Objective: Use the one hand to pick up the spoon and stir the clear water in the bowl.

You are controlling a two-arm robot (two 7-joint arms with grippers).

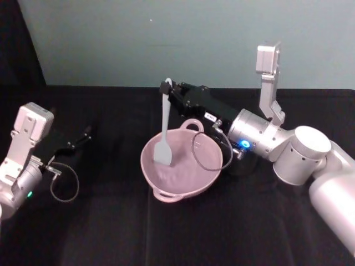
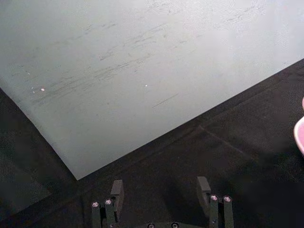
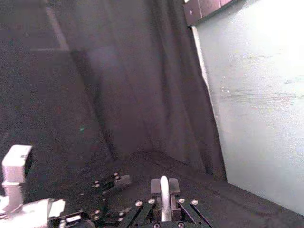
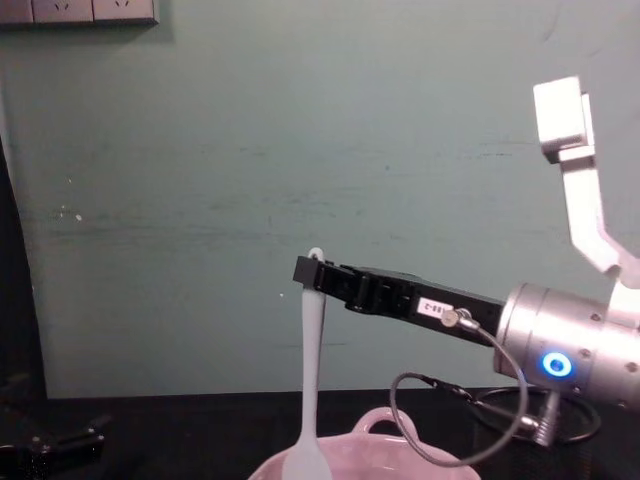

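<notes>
The pale pink bowl sits mid-table, loop handle toward the wall; its rim also shows in the chest view. The clear water is only a faint sheen on the bottom. My right gripper reaches in from the right above the bowl, shut on the top of the white spoon. The spoon hangs nearly upright with its flat head down inside the bowl's left side. From the chest, the spoon drops from the right gripper in front of the far rim. The handle stands between the pads. My left gripper rests open at the far left.
A black cloth covers the table, with a teal wall close behind. A cable loop hangs from the right wrist over the bowl's right rim. The bowl's edge peeks into the left wrist view beyond the open left gripper.
</notes>
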